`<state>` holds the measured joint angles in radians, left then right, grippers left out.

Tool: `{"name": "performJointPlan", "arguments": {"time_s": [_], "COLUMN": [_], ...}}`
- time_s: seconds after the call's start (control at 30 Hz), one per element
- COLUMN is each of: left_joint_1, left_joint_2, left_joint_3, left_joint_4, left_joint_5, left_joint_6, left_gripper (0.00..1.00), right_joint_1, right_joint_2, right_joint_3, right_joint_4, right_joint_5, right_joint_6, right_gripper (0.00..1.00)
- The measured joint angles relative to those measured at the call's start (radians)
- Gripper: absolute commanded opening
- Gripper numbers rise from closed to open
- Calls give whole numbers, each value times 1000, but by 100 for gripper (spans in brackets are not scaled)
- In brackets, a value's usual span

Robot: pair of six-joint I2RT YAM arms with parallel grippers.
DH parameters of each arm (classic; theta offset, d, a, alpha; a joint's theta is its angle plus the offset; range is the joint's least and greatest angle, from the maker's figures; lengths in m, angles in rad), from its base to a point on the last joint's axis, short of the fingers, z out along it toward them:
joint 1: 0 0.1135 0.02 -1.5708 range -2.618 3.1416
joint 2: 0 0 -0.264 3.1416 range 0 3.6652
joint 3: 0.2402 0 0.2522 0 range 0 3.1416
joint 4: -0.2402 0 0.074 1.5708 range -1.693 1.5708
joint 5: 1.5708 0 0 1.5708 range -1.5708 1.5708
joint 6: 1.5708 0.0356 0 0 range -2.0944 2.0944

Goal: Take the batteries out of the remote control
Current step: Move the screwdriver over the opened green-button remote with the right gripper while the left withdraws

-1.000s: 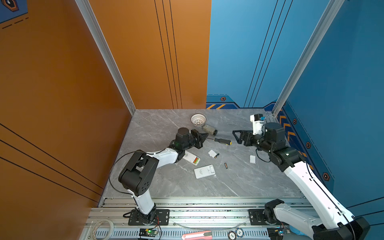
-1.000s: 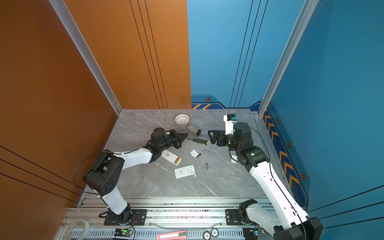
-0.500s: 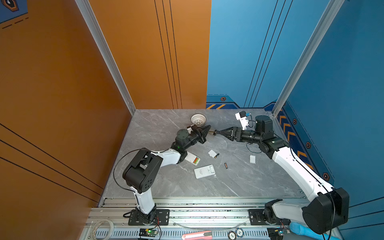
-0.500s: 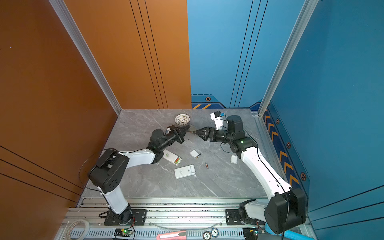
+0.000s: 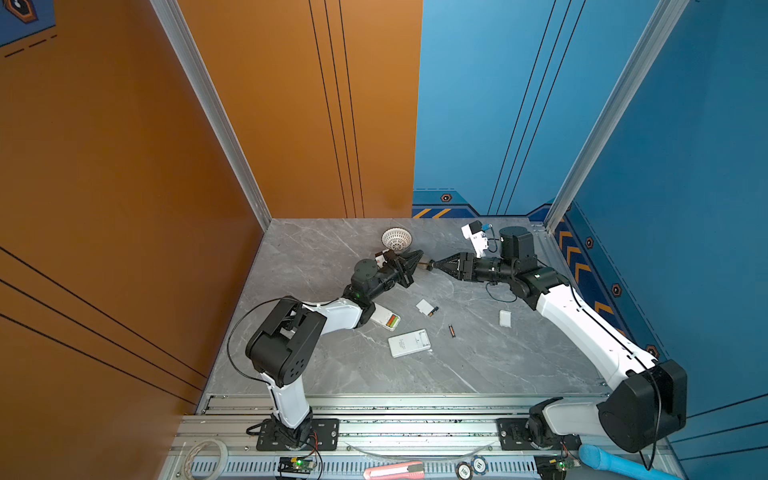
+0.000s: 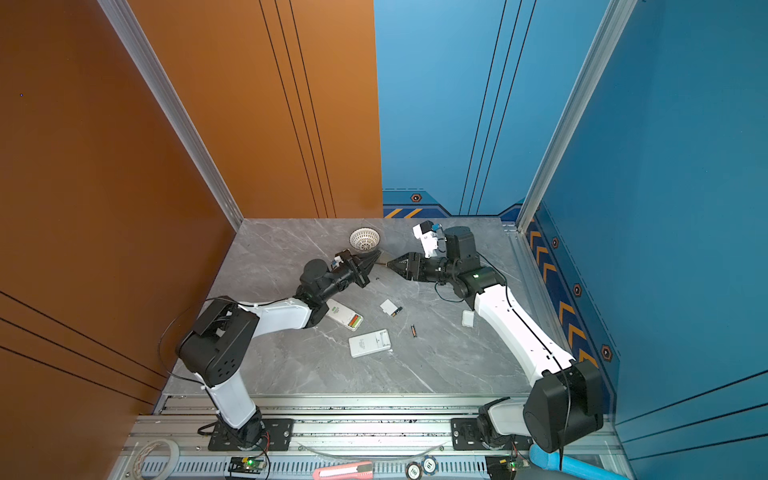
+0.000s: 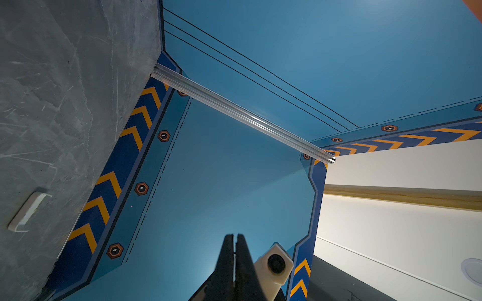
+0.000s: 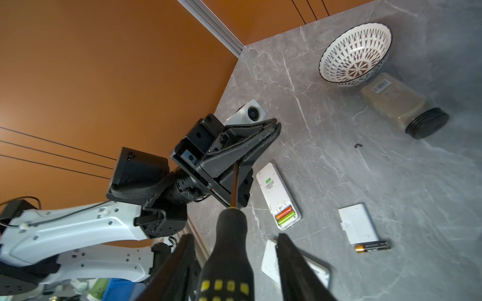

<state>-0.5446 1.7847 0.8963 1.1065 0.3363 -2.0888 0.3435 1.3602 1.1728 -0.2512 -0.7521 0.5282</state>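
- The left fingers (image 8: 270,131) are clenched on the screwdriver (image 8: 229,239) shaft.
- The right fingers (image 5: 436,264) flank its handle; cannot tell if grasping.
- The batteries (image 8: 285,214) sit in the remote (image 8: 271,187), behind the left fingers; a loose battery (image 8: 373,245) lies well apart.

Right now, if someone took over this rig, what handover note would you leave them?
Left gripper: shut on the screwdriver shaft.
Right gripper: open, fingers either side of the screwdriver handle, not yet gripping.
Remote: flat on the table, cover off, batteries in its bay.
Done: one loose battery on the table, another beside a white cover.
Left: complete the screwdriver handover, then probably pry out the remaining batteries.
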Motion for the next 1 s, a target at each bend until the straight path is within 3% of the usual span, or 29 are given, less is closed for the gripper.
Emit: {"name": "performJointPlan", "arguments": {"time_s": [0.13, 0.23, 0.3, 0.37, 0.5, 0.57, 0.63, 0.8, 0.9, 1.0], "left_joint_1": [0, -1, 1, 11, 62, 106, 161, 291, 354, 362], "left_joint_2": [0, 0, 0, -7, -74, -135, -207, -349, -378, -376], "left_joint_3": [-5, -6, -6, -6, -6, -6, -4, 70, 189, 336], "left_joint_4": [0, -8, -18, -43, -172, -262, -373, -761, -1064, -1369], "left_joint_5": [-4, -6, -4, 5, 43, 69, 93, 126, 124, 72], "left_joint_6": [6, 2, -2, 11, 102, 175, 267, 593, 882, 1222], "left_gripper": [0, 3, 27, 39, 78, 92, 98, 98, 98, 98], "right_joint_1": [11, 17, 25, 33, 63, 89, 113, 128, 137, 153], "right_joint_2": [12, 17, 16, 11, -28, -62, -101, -183, -205, -205], "right_joint_3": [25, 38, 50, 55, 55, 56, 57, 56, 53, 45], "right_joint_4": [-42, -65, -89, -114, -172, -200, -229, -288, -314, -346], "right_joint_5": [23, 39, 66, 98, 189, 241, 296, 432, 482, 518], "right_joint_6": [-5, -6, -3, 2, 28, 42, 69, 137, 161, 169], "right_gripper": [1, 0, 0, 0, 0, 0, 0, 0, 0, 0]}}
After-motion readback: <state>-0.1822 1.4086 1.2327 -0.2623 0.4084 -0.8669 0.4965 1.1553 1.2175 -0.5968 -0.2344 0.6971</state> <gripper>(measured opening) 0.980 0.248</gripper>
